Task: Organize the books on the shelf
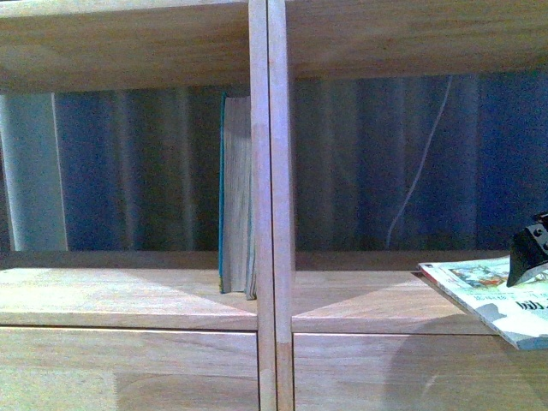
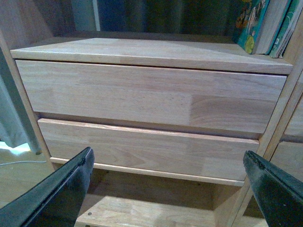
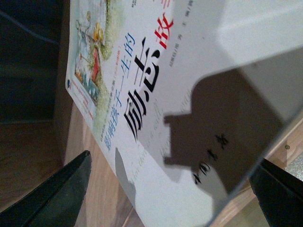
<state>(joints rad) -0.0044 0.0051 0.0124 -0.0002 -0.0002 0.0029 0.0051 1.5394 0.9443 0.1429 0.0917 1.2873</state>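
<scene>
Three books, two grippers. The left gripper (image 2: pixel 168 153), jaws spread and empty, faces two drawer fronts (image 2: pixel 142 94) of the shelf (image 1: pixel 128 300). The right gripper (image 3: pixel 173 158), jaws spread too, is over the softcover (image 1: pixel 479 295), which lies flat at the right compartment's near edge. Farther back, two teal books stand upright in the left compartment.

Teal books (image 1: pixel 235 197), light-wood shelf (image 1: pixel 128 295)

The left gripper (image 2: pixel 168 153) has two glossy black fingers (image 2: pixel 57 194). They are wedge-shaped, broad at the base and narrow to blunt tips, with thin inner rims that look slightly scuffed and pale. The right gripper (image 3: pixel 171 158) has the same smooth, black, tapered pair. In the front view, at 3 o'clock, a black angular block of the right arm (image 1: pixel 529 250) bears small pale dots, perhaps screws.
</scene>
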